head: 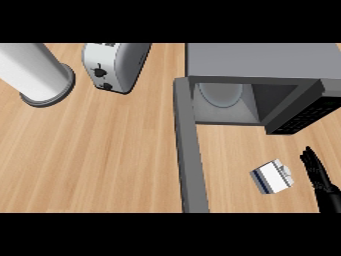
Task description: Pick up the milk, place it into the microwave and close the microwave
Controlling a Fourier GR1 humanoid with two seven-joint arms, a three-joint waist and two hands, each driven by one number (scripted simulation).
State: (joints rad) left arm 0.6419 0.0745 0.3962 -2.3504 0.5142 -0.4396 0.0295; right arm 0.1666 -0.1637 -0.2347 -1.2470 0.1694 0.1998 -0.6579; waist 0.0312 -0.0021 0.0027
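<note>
Hovering right hand (319,176) just beside milk (272,177) (microwave (276,85) door open)

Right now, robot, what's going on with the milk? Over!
Right hand open, beside the milk carton, not touching. Left hand out of sight. Milk on counter, microwave door open. Nothing between them.

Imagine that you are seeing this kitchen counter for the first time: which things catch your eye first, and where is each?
The open microwave at the upper right stands out first, its door swung out and reaching toward the lower edge. In front of it, at the lower right, lies the small milk carton, with the right hand just beside it, fingers straight. At the upper left stand a toaster and a white cylinder.
</note>
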